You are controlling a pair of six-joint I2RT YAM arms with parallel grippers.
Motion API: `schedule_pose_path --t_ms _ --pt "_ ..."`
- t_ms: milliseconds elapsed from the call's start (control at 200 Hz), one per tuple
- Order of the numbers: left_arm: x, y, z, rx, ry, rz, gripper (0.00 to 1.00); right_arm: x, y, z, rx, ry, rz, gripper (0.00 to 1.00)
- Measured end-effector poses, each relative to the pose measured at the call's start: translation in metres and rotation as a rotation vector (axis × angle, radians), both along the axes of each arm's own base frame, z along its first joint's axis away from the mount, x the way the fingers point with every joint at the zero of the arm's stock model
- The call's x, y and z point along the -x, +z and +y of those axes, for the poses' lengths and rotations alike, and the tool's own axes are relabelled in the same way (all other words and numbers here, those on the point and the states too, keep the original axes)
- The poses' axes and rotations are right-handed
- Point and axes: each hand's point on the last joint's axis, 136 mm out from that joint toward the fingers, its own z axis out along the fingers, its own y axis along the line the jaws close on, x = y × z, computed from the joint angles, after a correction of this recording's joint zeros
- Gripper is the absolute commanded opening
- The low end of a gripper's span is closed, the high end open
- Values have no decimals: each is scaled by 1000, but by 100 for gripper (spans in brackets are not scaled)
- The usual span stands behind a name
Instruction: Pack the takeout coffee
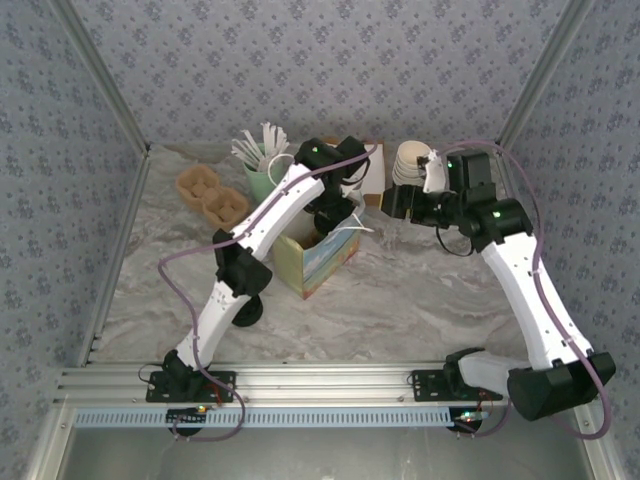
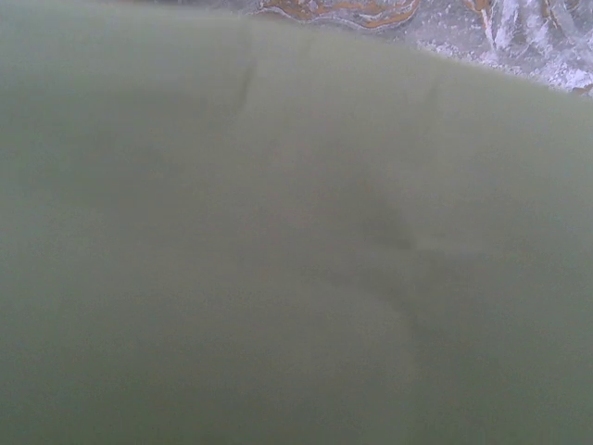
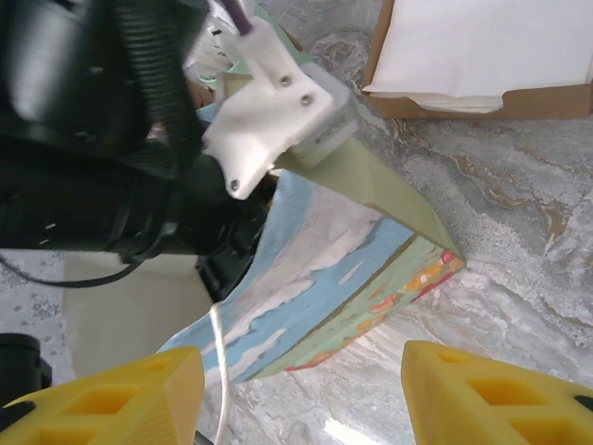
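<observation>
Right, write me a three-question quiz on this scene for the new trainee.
1. True or false: the right claw is clamped on the paper bag.
2. Which arm reaches into the paper bag's mouth? A) left B) right C) neither
3. What stands in the mint cup at the back of the table?

Key:
1. False: its fingers stand apart with nothing between them.
2. A, the left arm.
3. White sticks.

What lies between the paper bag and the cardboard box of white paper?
A bare strip of marble table separates the paper bag from the cardboard box; the right wrist view shows it.
</observation>
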Motion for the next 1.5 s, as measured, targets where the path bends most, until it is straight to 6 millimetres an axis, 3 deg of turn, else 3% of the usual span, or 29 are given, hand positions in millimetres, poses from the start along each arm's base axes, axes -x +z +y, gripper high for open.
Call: schedule_pose_path --t_ms 160,740,1504 --pt "-1 -5 -1 -8 0 8 35 10 10 -5 5 1 -19 61" --pt "-3 -22 -7 -15 -7 29 35 15 8 -11 6 -5 8 61" --pt "3 -22 -14 -40 -1 -2 34 23 20 -15 -2 -7 -37 61"
